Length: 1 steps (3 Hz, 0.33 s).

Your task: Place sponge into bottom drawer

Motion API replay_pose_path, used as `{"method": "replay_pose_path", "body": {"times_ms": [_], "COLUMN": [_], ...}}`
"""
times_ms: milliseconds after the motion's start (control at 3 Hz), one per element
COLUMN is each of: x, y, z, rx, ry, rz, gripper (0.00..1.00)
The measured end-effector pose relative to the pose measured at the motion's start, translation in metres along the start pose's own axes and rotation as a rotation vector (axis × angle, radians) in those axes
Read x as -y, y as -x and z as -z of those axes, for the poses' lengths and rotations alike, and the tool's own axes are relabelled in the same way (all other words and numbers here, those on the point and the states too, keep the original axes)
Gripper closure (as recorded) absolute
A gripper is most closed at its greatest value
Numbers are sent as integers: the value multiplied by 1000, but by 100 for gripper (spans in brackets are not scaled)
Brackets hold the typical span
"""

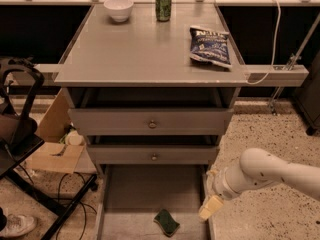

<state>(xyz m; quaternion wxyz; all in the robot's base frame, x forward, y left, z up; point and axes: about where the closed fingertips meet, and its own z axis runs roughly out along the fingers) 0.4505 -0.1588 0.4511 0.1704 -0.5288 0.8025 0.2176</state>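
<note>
The sponge (166,222), dark green on top, lies flat on the grey floor of the pulled-out bottom drawer (145,194), near its front. My gripper (210,204) on the white arm is above the drawer's right wall, up and to the right of the sponge and clear of it. It holds nothing that I can see.
Two upper drawers with round knobs (152,124) are shut above. On the cabinet top sit a blue chip bag (210,45), a green can (163,4) and a white bowl (118,8). A black chair (17,134) and a cardboard box (55,151) stand to the left.
</note>
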Motion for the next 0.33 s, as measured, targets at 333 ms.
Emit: {"method": "replay_pose_path", "body": {"times_ms": [333], "x": [-28], "y": [10], "z": [55], "rx": [-13], "ry": [-29], "rz": [40], "gripper": [0]}}
